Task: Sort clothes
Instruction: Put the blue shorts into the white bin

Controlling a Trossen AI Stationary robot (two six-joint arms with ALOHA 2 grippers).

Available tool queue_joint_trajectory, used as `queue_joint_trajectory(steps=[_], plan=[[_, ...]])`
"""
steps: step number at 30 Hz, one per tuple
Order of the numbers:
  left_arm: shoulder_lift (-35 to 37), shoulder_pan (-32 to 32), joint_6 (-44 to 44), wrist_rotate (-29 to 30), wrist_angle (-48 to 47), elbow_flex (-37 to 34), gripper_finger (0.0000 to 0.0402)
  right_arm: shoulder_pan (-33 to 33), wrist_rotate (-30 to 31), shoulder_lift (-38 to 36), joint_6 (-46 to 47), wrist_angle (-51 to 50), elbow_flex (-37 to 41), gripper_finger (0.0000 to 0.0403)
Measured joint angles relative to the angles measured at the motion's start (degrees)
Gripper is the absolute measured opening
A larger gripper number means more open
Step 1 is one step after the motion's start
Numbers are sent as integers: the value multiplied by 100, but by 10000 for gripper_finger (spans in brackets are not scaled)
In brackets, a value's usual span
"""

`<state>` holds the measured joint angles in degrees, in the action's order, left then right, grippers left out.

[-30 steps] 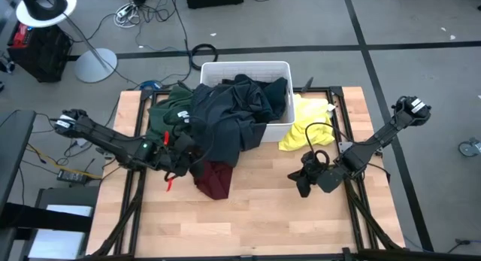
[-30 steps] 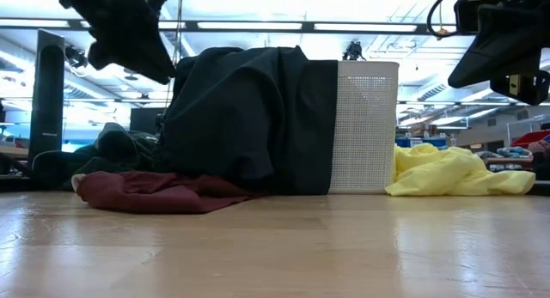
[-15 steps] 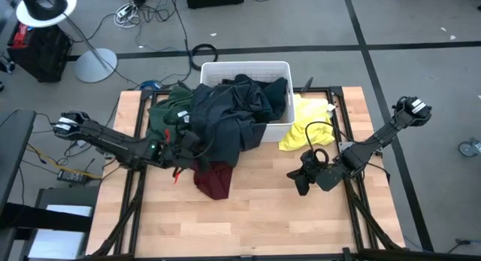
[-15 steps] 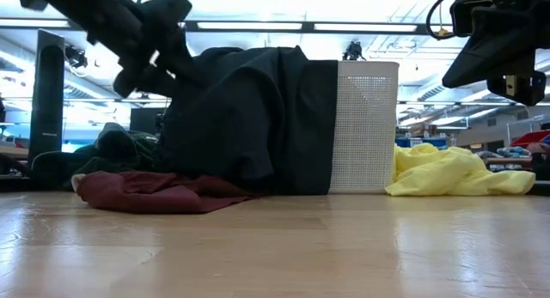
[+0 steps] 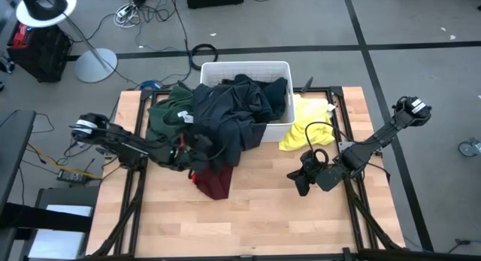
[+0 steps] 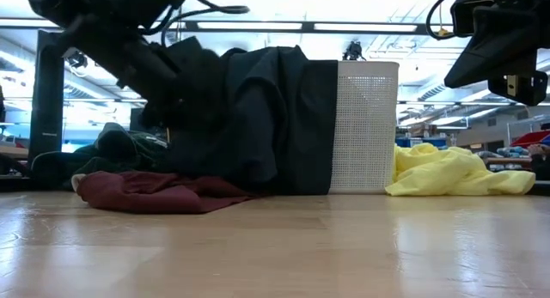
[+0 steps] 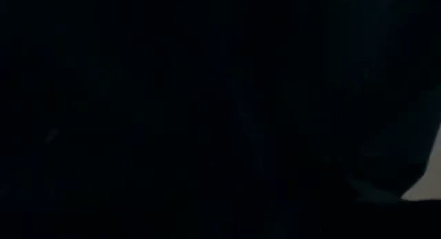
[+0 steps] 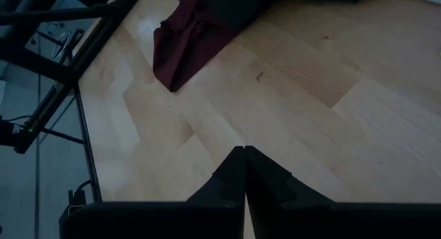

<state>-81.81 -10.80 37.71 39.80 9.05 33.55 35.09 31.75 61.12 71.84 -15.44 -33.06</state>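
While the right gripper (image 5: 303, 180) hangs above bare wood on the right side of the table (image 5: 270, 216), its fingers (image 8: 238, 173) pressed together with nothing between them, the left gripper (image 5: 201, 150) is pushed into the hanging fold of the dark jacket (image 5: 229, 114) at the left-centre of the table. Its wrist view is almost wholly dark cloth, and neither the high nor the low view shows the fingertips, so whether they are spread or pinching the fabric cannot be told.

The jacket spills out of the white tub (image 5: 248, 67), which stands at the far edge of the table near the middle, and drapes over the tub's near-left wall down onto the wood. Left of it lies the green top (image 5: 167, 114), bunched close to the table's far-left edge. The maroon piece (image 5: 214, 180) lies flat on the wood just near of the jacket's hem, touching it, directly beside the left gripper. The yellow piece (image 5: 304, 125) lies right of the tub, against its right wall and reaching toward the far-right edge.

Open room: the whole near half of the table is bare wood, from the left edge to the right, and a wide bare strip runs between the maroon piece and the right gripper. In the low view the right arm (image 6: 498, 45) sits high at the upper right, well above the yellow piece.
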Motion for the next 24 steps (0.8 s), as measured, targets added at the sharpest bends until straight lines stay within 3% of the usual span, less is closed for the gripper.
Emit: queue_joint_trajectory(steps=[5, 6, 11, 17, 24], plan=[[57, 79, -147, -163, 17, 329, 33, 0, -31, 0, -54, -3, 0, 9], [97, 84, -263, -213, 15, 420, 18, 0, -32, 0, -82, -2, -1, 9], [232, 68, -1121, -497, -353, 1168, 4, -2, -33, 0, -192, -17, 0, 9], [242, 59, -2373, -646, -1761, 2748, 2, -24, -35, 0, -321, -33, -2, 9], [242, 498, -3750, -448, -2512, 4290, 1, -103, -35, 0, -465, -16, -2, 9]])
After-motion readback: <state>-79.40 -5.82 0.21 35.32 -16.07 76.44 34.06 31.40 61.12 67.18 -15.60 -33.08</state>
